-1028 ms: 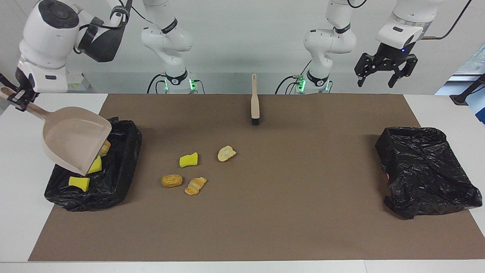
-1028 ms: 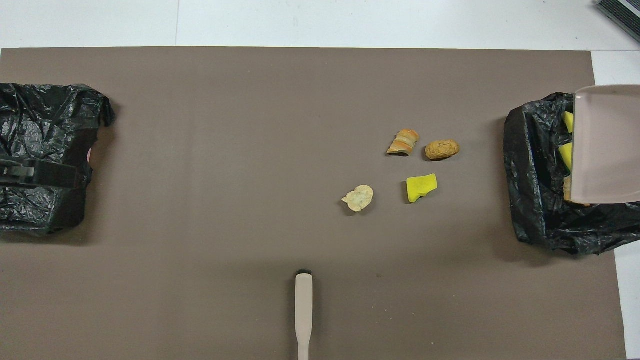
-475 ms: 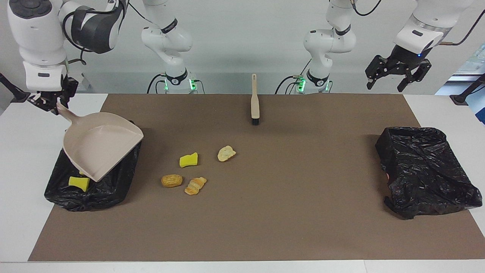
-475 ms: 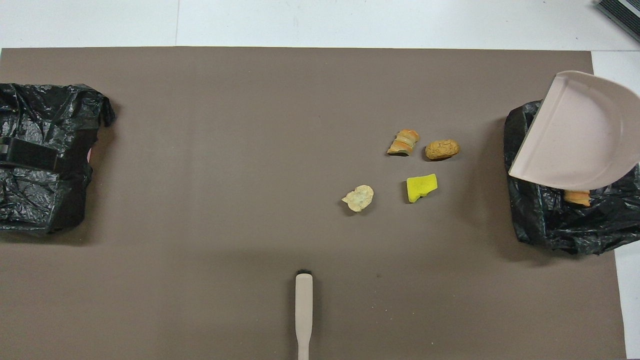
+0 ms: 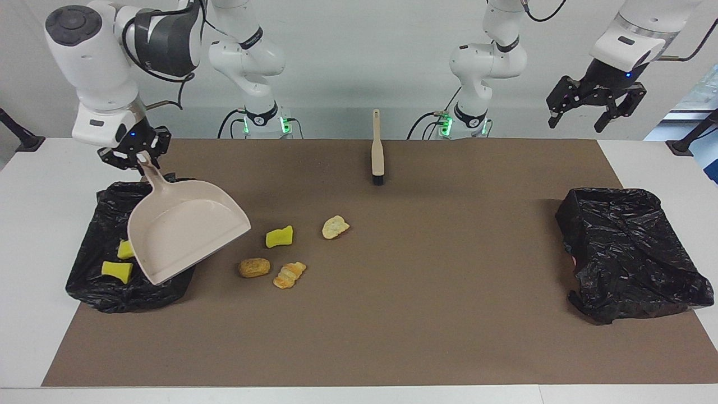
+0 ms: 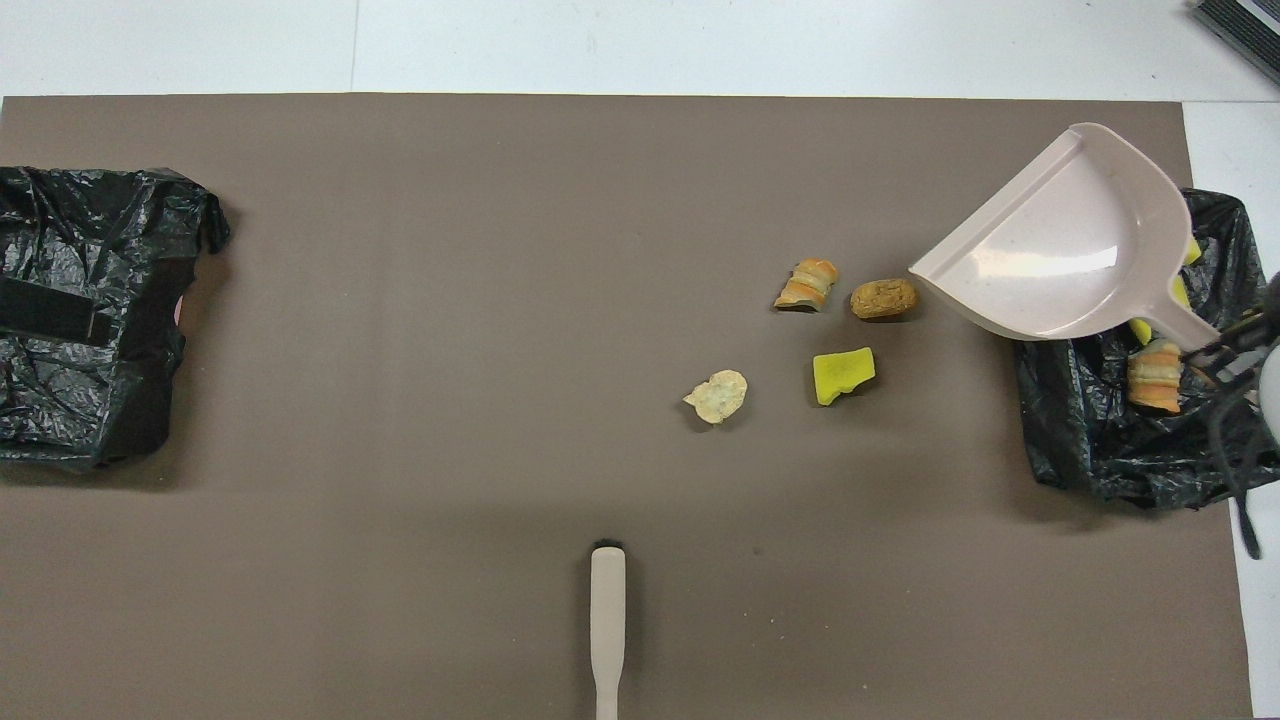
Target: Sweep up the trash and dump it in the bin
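Brown matting covers most of the white table, and the account runs across the facing view from the right arm's end to the left arm's.

At the right arm's end, the right gripper is clamped on the handle of the beige dustpan, which hangs tilted in the air with its open lip toward the middle of the mat. Under the pan's handle end sits a black-bagged bin. Two yellow sponge chunks show in the bin beside the pan, and the overhead view adds a striped bread piece in there, below the handle.

Just off the pan's lip, four bits of trash lie on the mat: a yellow sponge chunk, a brown bun, a croissant-like piece beside it, and a pale pastry piece, possibly a cracker.

Well apart from the pan, near the robots, a beige brush lies flat on the mat with its dark bristles pointing away from them.

At the left arm's end rests a second black-bagged bin. High above it waits the left gripper, fingers spread and holding nothing.
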{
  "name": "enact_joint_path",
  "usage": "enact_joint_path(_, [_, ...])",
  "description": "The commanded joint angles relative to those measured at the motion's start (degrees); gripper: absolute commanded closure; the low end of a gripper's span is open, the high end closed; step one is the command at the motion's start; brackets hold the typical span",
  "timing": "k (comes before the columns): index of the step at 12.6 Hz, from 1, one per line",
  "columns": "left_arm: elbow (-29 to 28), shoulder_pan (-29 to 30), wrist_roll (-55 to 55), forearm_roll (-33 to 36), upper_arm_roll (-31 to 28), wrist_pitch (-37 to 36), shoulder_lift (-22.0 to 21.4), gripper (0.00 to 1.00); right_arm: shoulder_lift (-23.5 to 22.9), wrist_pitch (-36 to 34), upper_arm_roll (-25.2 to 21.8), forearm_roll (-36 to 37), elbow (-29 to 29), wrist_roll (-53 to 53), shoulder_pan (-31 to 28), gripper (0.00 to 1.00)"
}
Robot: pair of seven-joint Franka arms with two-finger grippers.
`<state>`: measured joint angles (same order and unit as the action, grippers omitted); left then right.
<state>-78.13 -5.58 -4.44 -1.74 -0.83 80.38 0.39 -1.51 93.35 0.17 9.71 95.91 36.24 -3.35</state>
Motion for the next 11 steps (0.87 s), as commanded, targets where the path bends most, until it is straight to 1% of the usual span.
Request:
enact_joint_path(1, [1.0, 1.0, -0.6, -0.2, 0.6, -1.3, 0.2, 0.00, -0.9, -0.1, -0.1, -4.5, 0.3, -10.6, 3.7, 1.00])
enact_joint_path(2, [1.0, 0.9, -0.6, -0.2, 0.6, -1.3, 0.2, 0.00, -1.7, 0.2, -0.1, -6.3, 0.2, -14.9, 5.4, 1.00])
enact_joint_path(3, [1.0, 0.9, -0.6, -0.2, 0.7, -1.2, 0.1, 0.00, -2.4, 0.7, -0.1, -6.5, 0.2, -19.4, 7.5, 1.00])
enact_joint_path(5, [1.0, 0.9, -0.4, -0.3, 0.6, -1.2, 0.1, 0.00, -4.6, 2.4, -0.1, -7.8, -0.3, -27.7, 11.7, 1.00])
enact_joint_path(7, [1.0, 0.9, -0.5, -0.3, 0.7, -1.1, 0.1, 0.00, -6.9, 5.0, -0.1, -10.6, -0.5, -36.5, 15.6, 1.00])
enact_joint_path(9, [0.8, 0.7, -0.6, -0.4, 0.7, -1.4, -0.1, 0.00, -10.4, 8.1, -0.1, -12.5, -2.3, -43.9, 20.5, 1.00])
enact_joint_path(11, [0.8, 0.9, -0.7, -0.4, 0.6, -1.5, -0.2, 0.00, -14.5, 9.6, -0.1, -14.1, -4.4, -50.3, 23.6, 1.00])
